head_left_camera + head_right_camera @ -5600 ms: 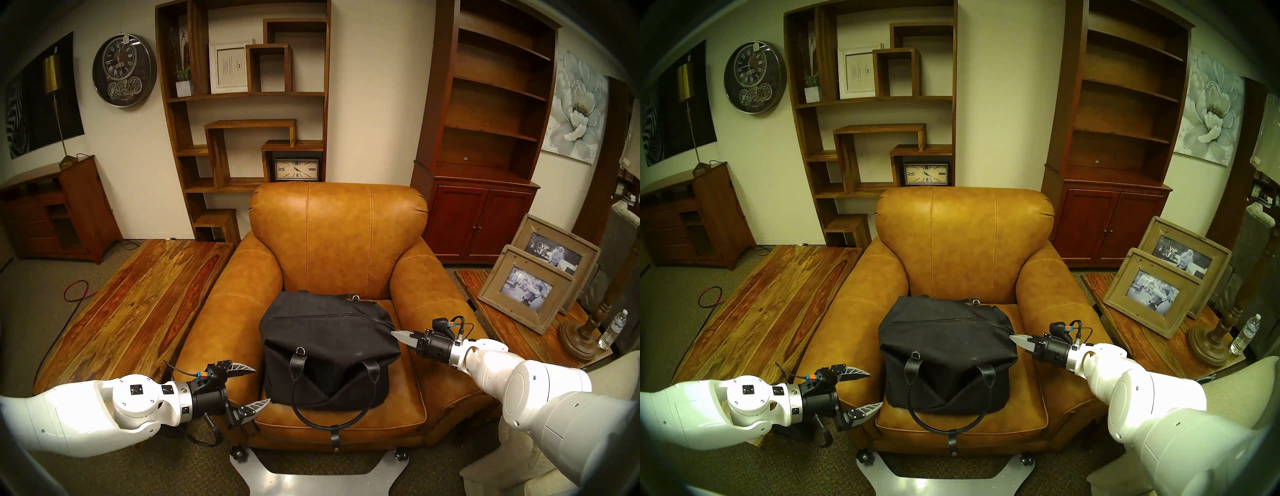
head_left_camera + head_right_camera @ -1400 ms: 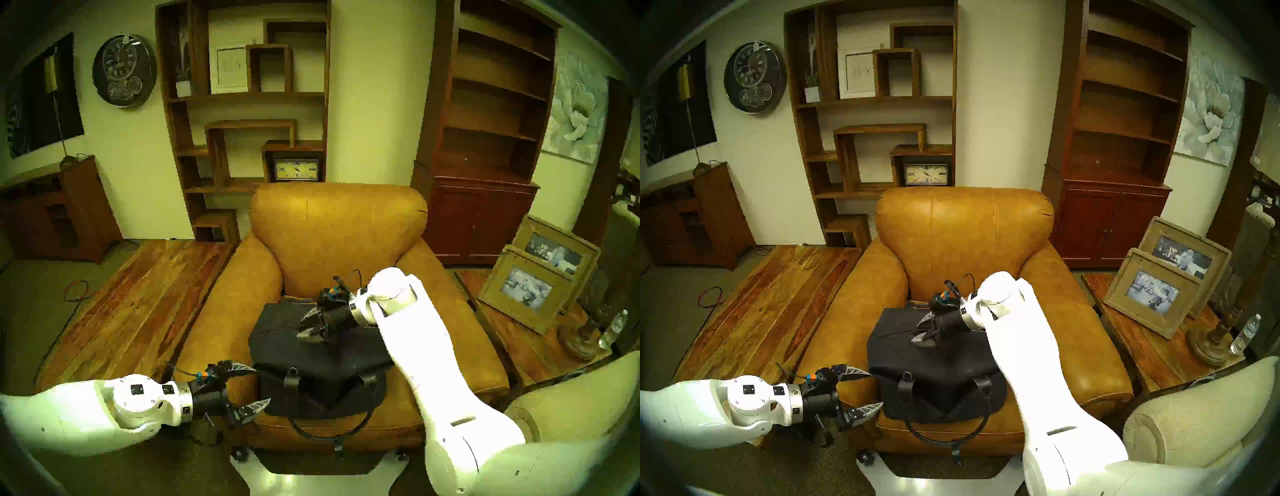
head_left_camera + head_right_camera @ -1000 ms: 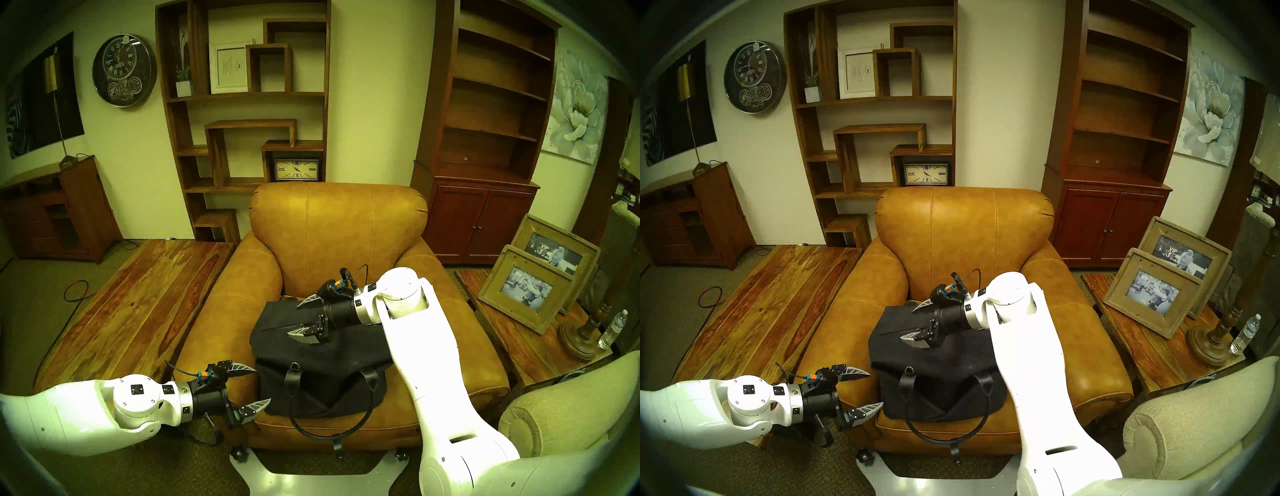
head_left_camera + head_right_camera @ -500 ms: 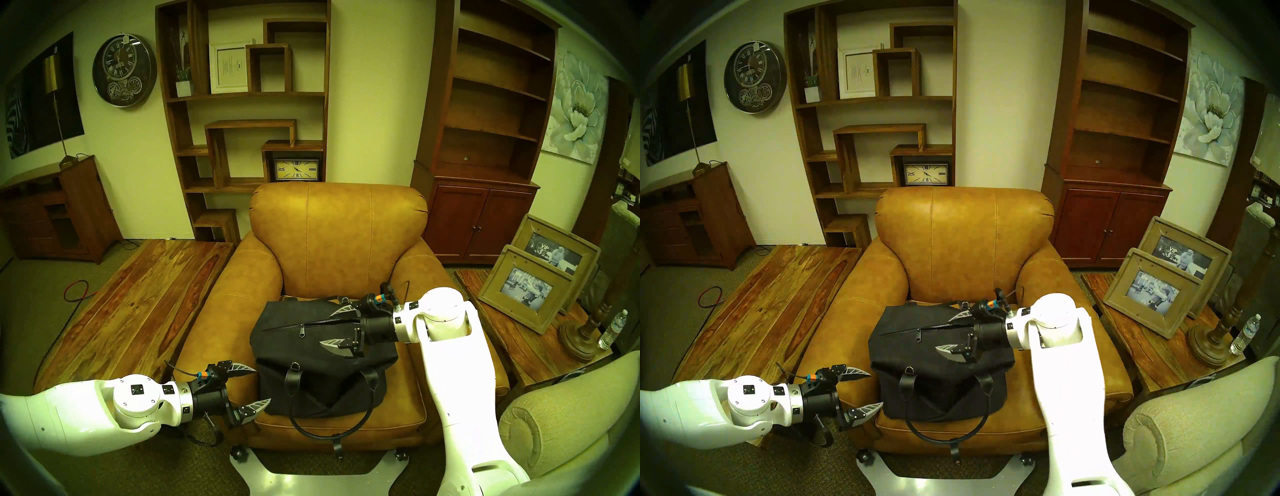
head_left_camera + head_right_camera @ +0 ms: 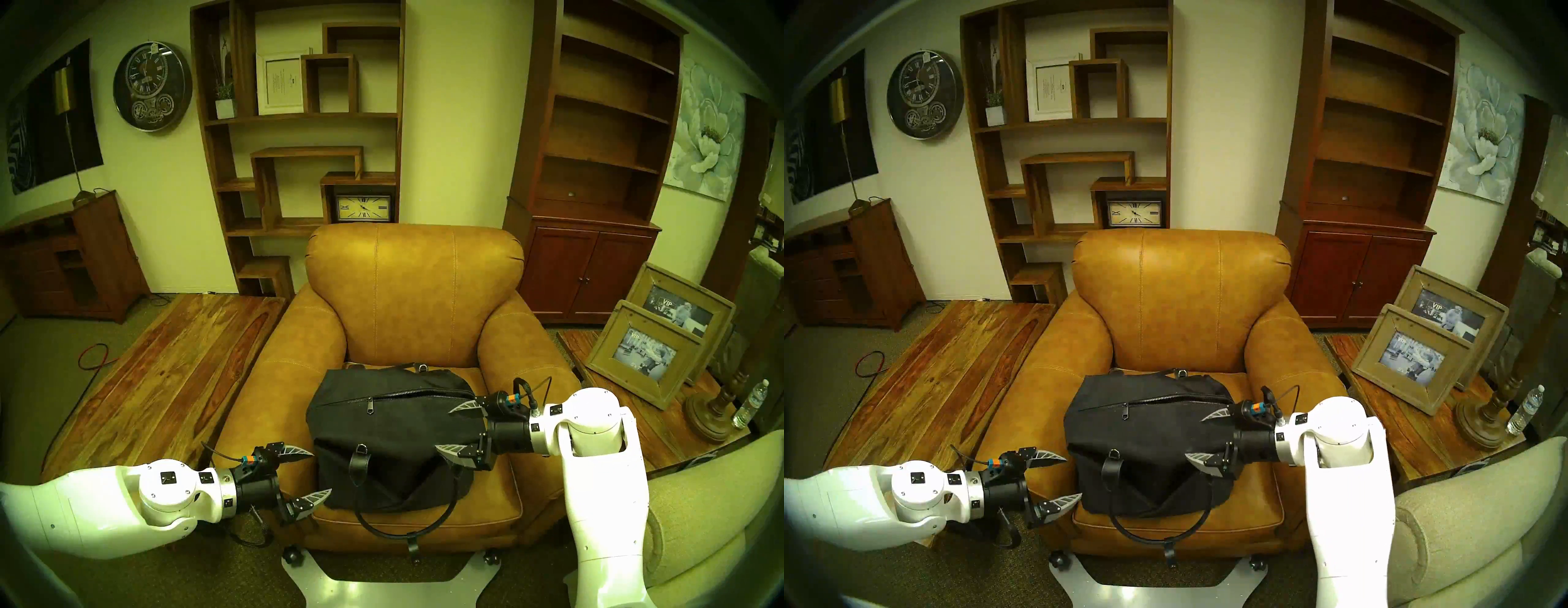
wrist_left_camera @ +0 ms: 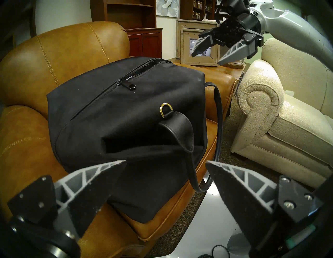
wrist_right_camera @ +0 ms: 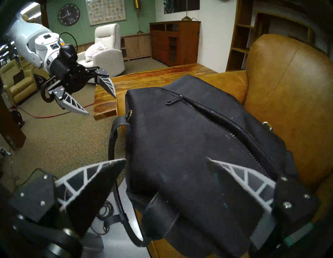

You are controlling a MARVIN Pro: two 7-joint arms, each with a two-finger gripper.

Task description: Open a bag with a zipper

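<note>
The black bag lies on the seat of a tan armchair. Its zipper runs across the top and gapes from the pull tab, left of middle, to the right end. My right gripper hangs open over the bag's right end with nothing between its fingers; in the right wrist view the bag and the zipper lie just ahead of it. My left gripper stands open at the bag's front left corner, holding nothing. A black loop handle droops over the seat front.
The armchair has high arms on both sides of the bag. A long wooden table is on the left. A side table on the right holds picture frames and a water bottle. A beige armchair is close to my right arm.
My right arm, gripper open, has drawn back from over the bag's middle to its right end. The pull tab stays left of middle. The left arm has not moved.
</note>
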